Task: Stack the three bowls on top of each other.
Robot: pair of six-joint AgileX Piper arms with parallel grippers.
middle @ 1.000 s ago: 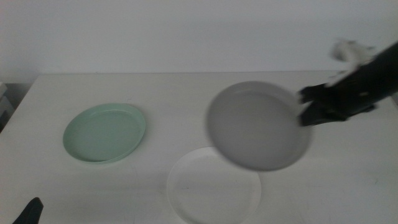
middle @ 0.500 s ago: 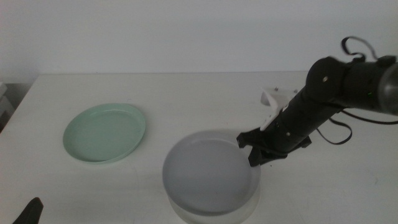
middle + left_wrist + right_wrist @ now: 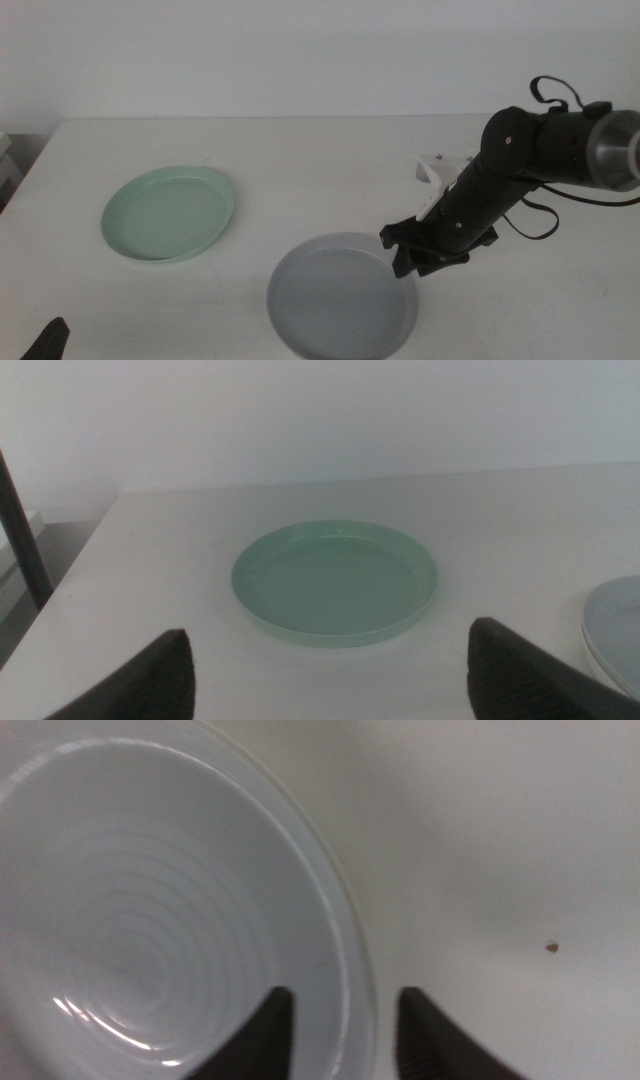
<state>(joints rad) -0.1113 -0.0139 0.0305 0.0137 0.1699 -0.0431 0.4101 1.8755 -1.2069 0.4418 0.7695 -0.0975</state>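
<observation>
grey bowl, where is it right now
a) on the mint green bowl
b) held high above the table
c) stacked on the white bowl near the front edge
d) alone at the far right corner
c: the grey bowl sits nested on the white bowl, whose rim peeks out beneath it in the left wrist view, while the right tool straddles its rim; the mint green bowl lies apart.

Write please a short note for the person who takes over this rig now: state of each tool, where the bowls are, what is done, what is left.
Right tool: astride the grey bowl's rim, jaws open.
Left tool: waiting near the table's front edge, open, holding nothing.
Grey bowl: sits on the white bowl, front centre.
Mint bowl: alone at the table's left.
Done: two bowls stacked.
Left: withdraw the right tool, put the mint bowl on top.
</observation>
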